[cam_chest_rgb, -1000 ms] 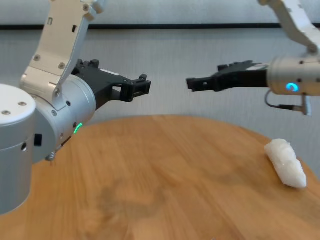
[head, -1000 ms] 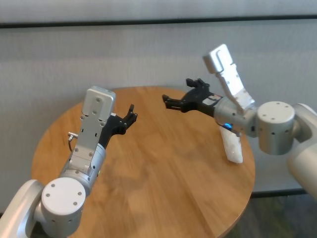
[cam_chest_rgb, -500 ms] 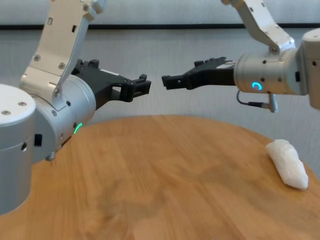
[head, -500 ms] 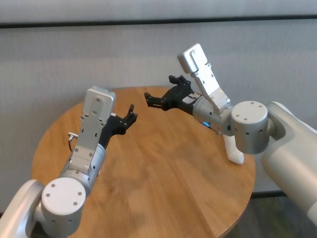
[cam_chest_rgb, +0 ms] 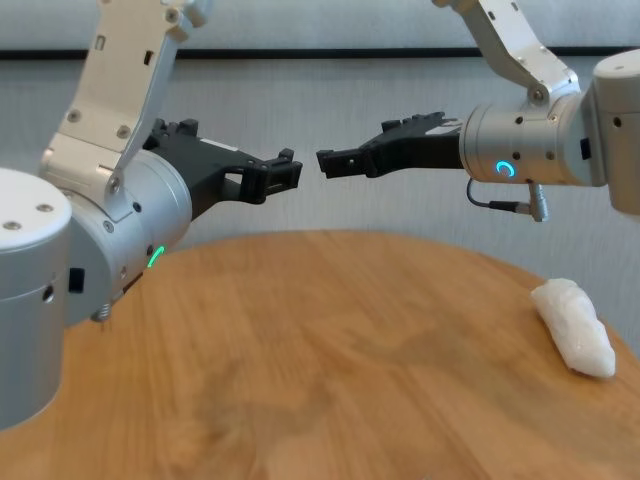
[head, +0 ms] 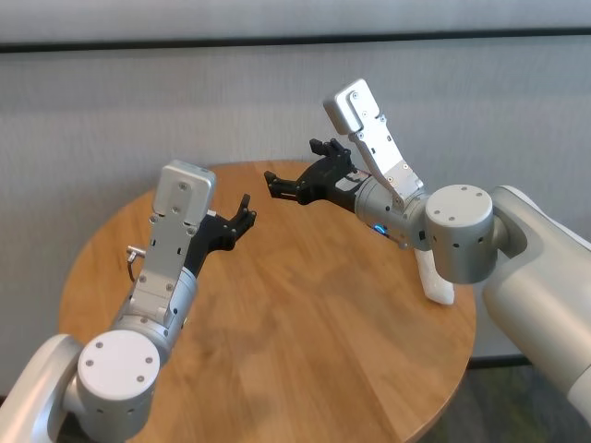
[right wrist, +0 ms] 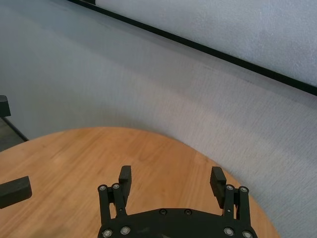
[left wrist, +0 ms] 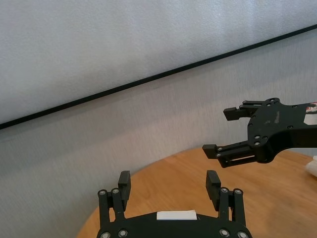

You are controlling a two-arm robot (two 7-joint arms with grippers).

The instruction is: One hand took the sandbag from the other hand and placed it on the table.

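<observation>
The white sandbag lies flat on the round wooden table at its right edge; in the head view the sandbag shows partly behind my right arm. My right gripper, blue-lit, is open and empty, held above the table's middle and pointing at my left gripper. My left gripper, green-lit, is open and empty, facing it with a small gap between their tips. The right gripper also shows in the left wrist view. Both wrist views show open empty fingers.
A grey wall with a black stripe stands behind the table. The table's far edge curves under the two grippers. Bare wood lies in the table's middle and front.
My right arm has swung left, away from the sandbag on the table, bringing its open gripper close to the left gripper. The left arm and the sandbag have not moved.
</observation>
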